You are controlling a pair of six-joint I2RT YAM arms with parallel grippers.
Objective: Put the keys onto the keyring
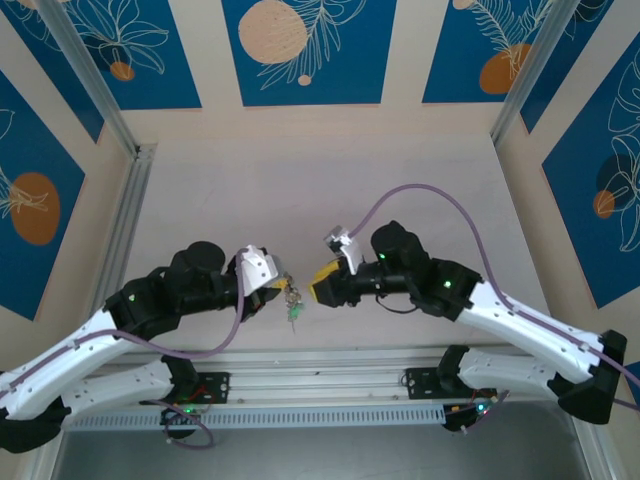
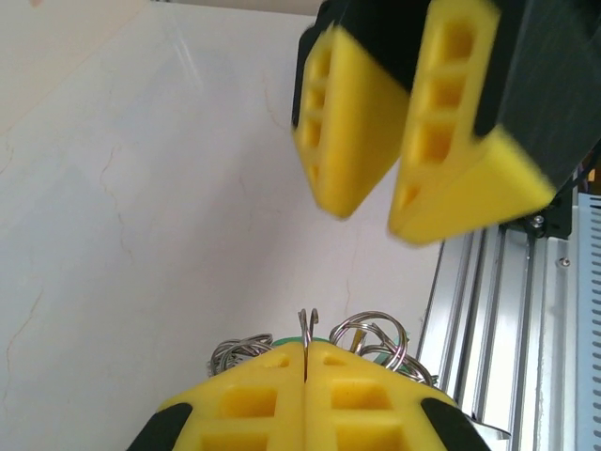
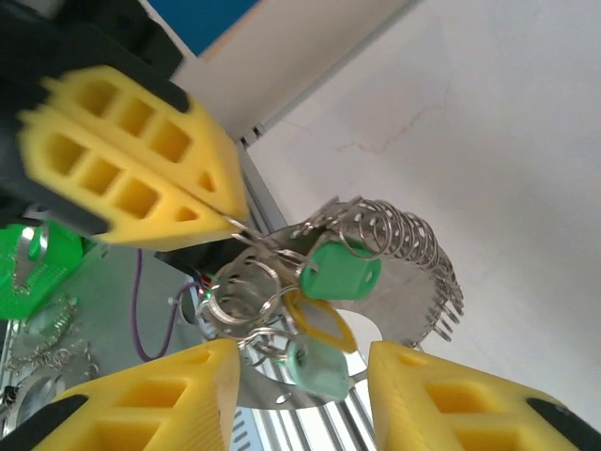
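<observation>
Pinches the keyring [image 3: 272, 242] in the tight-shut left end effector [image 3: 233, 214], above the middle of the bench [image 3: 488, 113], to let the tagged keys [image 3: 343, 272] hang free; holds the right end effector [image 3: 300, 357] spread just before them, likely to take one.

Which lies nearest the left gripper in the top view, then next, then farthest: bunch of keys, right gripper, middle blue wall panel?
1. The bunch of keys, held by the left gripper.
2. The right gripper, just to the right.
3. The middle blue wall panel, far back.
</observation>
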